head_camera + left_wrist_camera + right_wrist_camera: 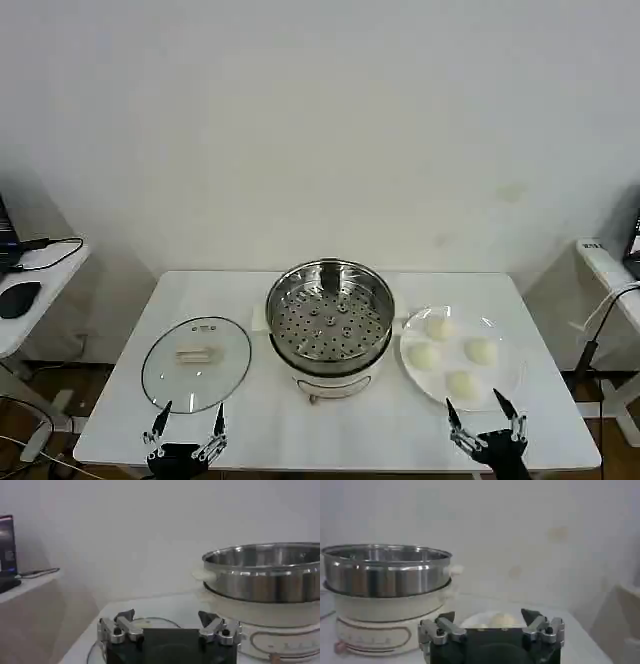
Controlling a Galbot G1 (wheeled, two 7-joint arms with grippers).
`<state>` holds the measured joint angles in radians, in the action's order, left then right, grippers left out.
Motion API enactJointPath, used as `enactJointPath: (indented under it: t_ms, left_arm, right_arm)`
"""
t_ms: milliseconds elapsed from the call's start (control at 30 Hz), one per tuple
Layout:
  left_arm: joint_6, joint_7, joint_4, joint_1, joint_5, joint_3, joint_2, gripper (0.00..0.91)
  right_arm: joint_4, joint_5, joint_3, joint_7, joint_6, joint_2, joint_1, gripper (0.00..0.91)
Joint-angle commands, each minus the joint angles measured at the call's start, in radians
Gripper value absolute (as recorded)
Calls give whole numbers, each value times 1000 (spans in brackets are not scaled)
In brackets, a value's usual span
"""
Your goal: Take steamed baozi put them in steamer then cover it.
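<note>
The right gripper (486, 420) sits at the lower right edge of the head view, fingers spread apart and holding nothing, just below the near rim of the white plate (510, 395). The left gripper (186, 424) sits at the lower left edge of the same view, likewise spread and empty, just below the near rim of the cover (196, 365). In the right wrist view the right gripper (492, 623) shows its 2 fingers well apart with a pale bun visible between and beyond them; in the left wrist view the left gripper (169, 623) is equally parted, the lid's edge lying just ahead of it. On the plate, right of centre in the head view, all 4 steamed baozi (452, 355) remain, close together but separate. The steamer (330, 325) stands at the centre of the white table (250, 415), its perforated tray bare, 0 buns inside. The cover lies flat on the table at the left, handle up, beside the steamer and apart from it. Assessment: no step is complete. Outstanding are 4 bun transfers from plate to steamer, then placement of the cover. The right gripper appears best placed for the buns, the left for the cover.
</note>
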<state>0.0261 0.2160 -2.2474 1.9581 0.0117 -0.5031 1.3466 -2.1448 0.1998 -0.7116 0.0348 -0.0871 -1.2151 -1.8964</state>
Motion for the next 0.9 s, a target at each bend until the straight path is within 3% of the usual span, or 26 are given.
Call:
enactJointPath:
  t_ms: [33,133,167,200,233,267,333,400,467,500,533,567,700,900]
  left_arm:
    - [12,2,-5,9,-8,-3,2,907]
    - [30,-2,1,16,-28,-5,5,907]
    - [40,-2,2,19,-40,-5,5,907]
    - [43,-1,2,21,-44,-6,8,907]
    - [49,0,2,23,-51,-10,12,907]
    - [53,0,2,24,-54,-11,14,907]
    - [57,2,5,26,-63,-13,21,907]
    - [64,5,12,26,-76,-12,29,907]
    - [68,7,20,26,-86,-9,36,907]
    - [70,7,24,26,-89,-7,42,907]
    - [70,7,26,25,-92,-5,44,907]
    - [70,7,27,25,-94,-4,49,907]
    - [70,8,30,22,-98,-3,61,907]
    - [61,10,10,14,-103,-2,67,907]
  right_arm:
    - [87,-193,-193,174,228,256,213,907]
    - [152,-276,-206,295,270,356,289,907]
    - [189,-306,-205,389,282,402,346,907]
    - [205,-328,-201,408,281,430,370,907]
    - [246,-380,-183,492,269,480,441,907]
    - [260,-411,-169,509,261,509,468,907]
    - [319,-482,-93,602,236,599,615,907]
    - [375,-516,-4,653,201,644,719,907]
    - [441,-561,78,723,136,712,850,907]
    - [482,-606,175,778,87,739,942,907]
    - [514,-631,215,806,60,754,1042,907]
    - [542,-646,324,837,24,764,1131,907]
    - [664,-659,566,904,-59,777,1346,907]
    - [802,-601,961,990,-104,730,1659,907]
